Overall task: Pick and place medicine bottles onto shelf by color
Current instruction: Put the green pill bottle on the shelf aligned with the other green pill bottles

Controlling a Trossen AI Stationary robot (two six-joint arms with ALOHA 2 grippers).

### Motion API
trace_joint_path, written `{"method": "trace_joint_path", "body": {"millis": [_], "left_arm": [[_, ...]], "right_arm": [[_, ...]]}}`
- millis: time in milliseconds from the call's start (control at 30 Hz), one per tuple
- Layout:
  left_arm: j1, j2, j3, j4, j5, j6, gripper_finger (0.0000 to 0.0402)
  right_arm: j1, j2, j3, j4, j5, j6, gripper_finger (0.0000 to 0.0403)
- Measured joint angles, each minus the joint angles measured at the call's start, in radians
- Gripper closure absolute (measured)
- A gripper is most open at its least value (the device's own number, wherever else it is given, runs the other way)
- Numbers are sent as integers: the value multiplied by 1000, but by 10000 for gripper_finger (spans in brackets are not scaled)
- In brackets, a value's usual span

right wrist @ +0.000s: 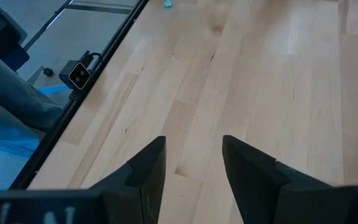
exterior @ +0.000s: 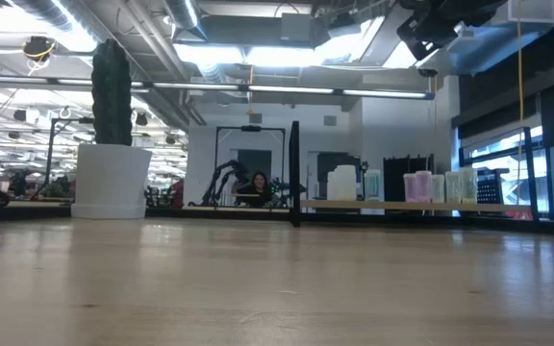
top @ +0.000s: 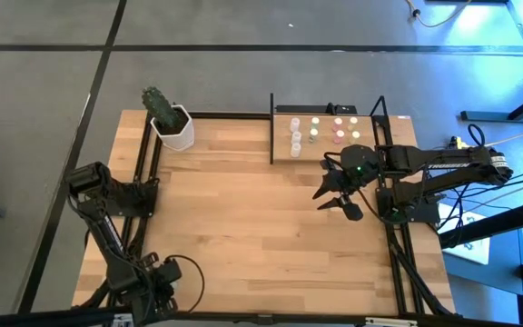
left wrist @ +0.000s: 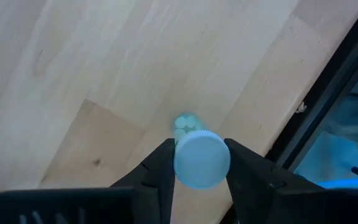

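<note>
The medicine bottle (left wrist: 201, 160) in hand is sitting between the two fingers (left wrist: 161, 169) of the left claw (left wrist: 201, 155). Its round whitish cap is facing the wrist camera and its greenish body is showing just behind the cap. Its long axis is therefore running nearly along the line in which the claw is looking, towards the desk (left wrist: 104, 68), and not across the fingers. The fingers are pressing on the cap from both sides, so I am judging the left claw as clamped on this bottle. Whether its base is touching the wood, I cannot tell.

In the high view the left claw (top: 157, 272) is sitting at the near left corner of the desk, close to the black frame rail, and the bottle itself is hidden there under the arm.

The shelf (top: 325, 151) is lying well apart from it, at the far right part of the desk, diagonally across the wood. Other small bottles are standing there already in groups, white ones at the left end, green, pink and yellowish ones more to the right. The coming move is depending on this long diagonal way and on the right choice of group. By the whitish cap I am expecting the white group, but the greenish body is leaving some doubt.

The right claw (top: 339, 198) is hanging just in front of the shelf, much nearer to it, with its fingers apart and nothing between them.
</note>
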Motion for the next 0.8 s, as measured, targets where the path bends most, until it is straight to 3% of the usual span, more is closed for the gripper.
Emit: {"method": "trace_joint_path", "body": {"millis": [400,800], "left_arm": [[114,-10,0,8,1,25,291],[370,-124,5,38,14,387,291]], "right_arm": [[0,0,0,0,0,1,242],[0,0,0,0,0,4,242]]}}
